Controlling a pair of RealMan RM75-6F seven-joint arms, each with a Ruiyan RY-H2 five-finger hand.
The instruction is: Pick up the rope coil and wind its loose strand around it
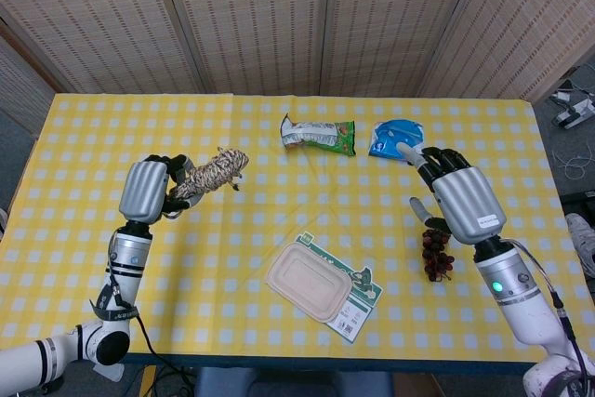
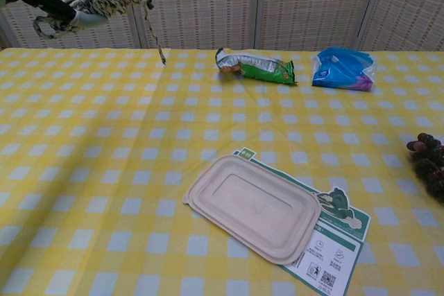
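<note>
Currently left hand [image 1: 146,191] grips rope coil [image 1: 208,174] aloft; right hand [image 1: 458,196], fingers spread and empty, sits well apart at 3 o'clock. Loose strand [image 2: 154,32] dangles unpinned, so wraps may slacken.

Lower centre of the table [image 1: 84,155], a lidded container [image 1: 310,282] lies on a printed card [image 1: 357,296]. Snack packet [image 1: 319,134] and tissue pack [image 1: 394,138] lie behind; grapes [image 1: 436,252] right.

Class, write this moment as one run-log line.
left hand: holds rope coil above table | loose strand: hanging, unwound | right hand: open, over grapes
</note>
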